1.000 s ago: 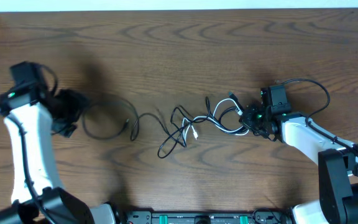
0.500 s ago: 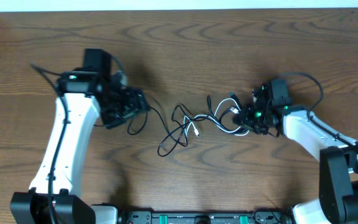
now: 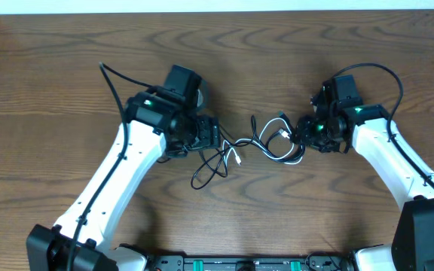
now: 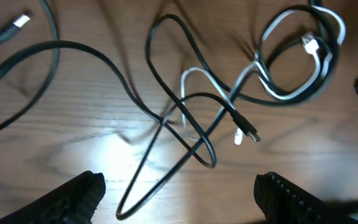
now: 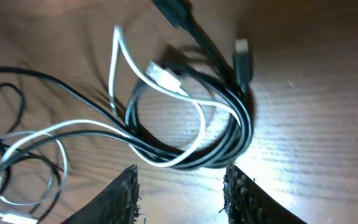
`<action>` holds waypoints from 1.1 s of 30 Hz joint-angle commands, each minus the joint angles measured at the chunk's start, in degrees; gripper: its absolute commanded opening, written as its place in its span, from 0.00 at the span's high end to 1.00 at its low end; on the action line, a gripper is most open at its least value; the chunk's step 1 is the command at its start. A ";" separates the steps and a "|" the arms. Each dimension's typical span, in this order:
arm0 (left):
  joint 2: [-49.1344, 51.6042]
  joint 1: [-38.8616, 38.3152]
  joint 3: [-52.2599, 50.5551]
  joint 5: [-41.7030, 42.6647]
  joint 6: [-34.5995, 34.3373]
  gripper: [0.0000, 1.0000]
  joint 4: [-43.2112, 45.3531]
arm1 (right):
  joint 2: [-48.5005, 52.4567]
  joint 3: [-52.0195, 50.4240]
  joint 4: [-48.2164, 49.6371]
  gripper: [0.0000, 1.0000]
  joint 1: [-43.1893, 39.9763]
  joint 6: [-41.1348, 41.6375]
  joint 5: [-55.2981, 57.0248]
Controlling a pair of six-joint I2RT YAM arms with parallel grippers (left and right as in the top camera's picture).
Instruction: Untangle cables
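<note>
The cables lie tangled at the table's middle: thin black loops and one white cord, running right into a small coil. My left gripper hangs over the tangle's left side. In the left wrist view it is open wide, with a black loop lying between the fingers and nothing gripped. My right gripper is at the coil's right edge. In the right wrist view it is open, and the black and white coil lies just ahead of the fingertips.
The wood table has a pale strip along its far edge. A black cord with a plug end trails off to the left of the tangle. Thick black arm wires loop above each wrist.
My left arm has swept from the far left to the middle, over the tangle; the black loop that lay at the left has moved in with it. My right gripper has shifted slightly back.
</note>
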 commanded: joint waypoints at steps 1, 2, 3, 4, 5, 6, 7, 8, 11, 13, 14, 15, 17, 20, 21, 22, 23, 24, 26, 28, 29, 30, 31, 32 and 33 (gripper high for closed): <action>-0.04 -0.83 0.96 -5.75 -2.86 0.18 0.42 | 0.28 -1.33 0.20 0.58 1.09 -1.07 1.38; -0.04 -0.81 0.96 -5.84 -2.89 0.18 0.42 | 0.31 -1.49 0.52 0.58 1.33 -1.20 1.36; -0.04 -0.81 0.96 -5.86 -2.86 0.18 0.42 | 0.33 -1.55 0.81 0.58 1.55 -1.20 1.49; -0.04 -0.81 0.96 -5.86 -2.86 0.18 0.48 | 0.33 -1.66 1.16 0.59 1.81 -1.20 1.53; -0.04 -0.81 0.96 -5.88 -2.86 0.18 0.59 | 0.33 -1.84 1.66 0.60 2.16 -1.20 1.57; -0.04 -0.81 0.96 -5.88 -2.86 0.18 0.61 | 0.35 -1.95 2.01 0.62 2.49 -1.16 1.97; -0.04 -0.81 0.96 -5.88 -2.86 0.18 0.59 | 0.37 -2.08 2.27 0.63 2.82 -1.11 2.69; -0.04 -0.81 0.96 -5.88 -2.82 0.18 0.55 | 0.37 -2.21 2.34 0.64 3.56 -0.28 5.29; -0.04 -0.81 0.92 -5.88 -2.82 0.18 0.57 | 0.37 -2.95 3.06 0.64 5.01 0.04 8.24; -0.04 -0.81 0.92 -5.88 -2.82 0.18 0.59 | 0.37 -3.91 4.33 0.64 5.68 0.13 8.50; -0.04 -0.81 0.92 -5.92 -2.82 0.18 0.59 | 0.37 -4.76 5.55 0.64 6.08 0.13 8.63; -0.04 -0.81 0.92 -6.03 -2.82 0.18 0.59 | 0.37 -5.35 6.38 0.64 6.29 0.15 8.63; -0.04 -0.81 0.92 -6.01 -2.82 0.18 0.59 | 0.37 -7.23 9.11 0.65 6.67 0.61 8.63; -0.04 -0.81 0.92 -6.01 -2.82 0.18 0.57 | 0.37 -10.45 13.92 0.65 6.82 2.89 8.83; -0.04 -0.81 0.92 -6.01 -2.82 0.18 0.57 | 0.37 -11.06 14.93 0.65 6.82 3.30 8.98; -0.04 -0.81 0.92 -6.01 -2.80 0.18 0.57 | 0.37 -12.20 16.96 0.65 6.82 3.80 9.25; -0.04 -0.81 0.92 -6.01 -2.80 0.18 0.55 | 0.37 -13.11 18.67 0.65 6.82 4.00 9.31; -0.04 -0.81 0.92 -6.01 -2.80 0.18 0.55 | 0.37 -13.90 20.13 0.64 6.82 4.00 9.33; -0.04 -0.81 0.92 -6.01 -2.80 0.18 0.55 | 0.37 -15.39 22.69 0.64 6.82 4.02 9.25; -0.04 -0.81 0.92 -6.01 -2.80 0.16 0.55 | 0.37 -16.70 24.46 0.64 6.84 4.50 9.18; -0.04 -0.81 0.92 -6.01 -2.80 0.07 0.55 | 0.37 -17.14 24.87 0.64 6.88 5.16 9.22; -0.04 -0.81 0.92 -6.01 -2.80 0.03 0.55 | 0.37 -17.53 25.20 0.64 6.95 5.66 9.22; -0.04 -0.81 0.92 -6.01 -2.80 0.02 0.55 | 0.37 -17.99 25.59 0.64 7.08 6.32 9.25; -0.04 -0.81 0.92 -6.01 -2.80 0.02 0.55 | 0.37 -18.38 26.03 0.65 7.21 6.60 9.20; -0.04 -0.81 0.92 -6.01 -2.80 0.01 0.55 | 0.37 -18.67 26.53 0.68 7.39 6.60 9.22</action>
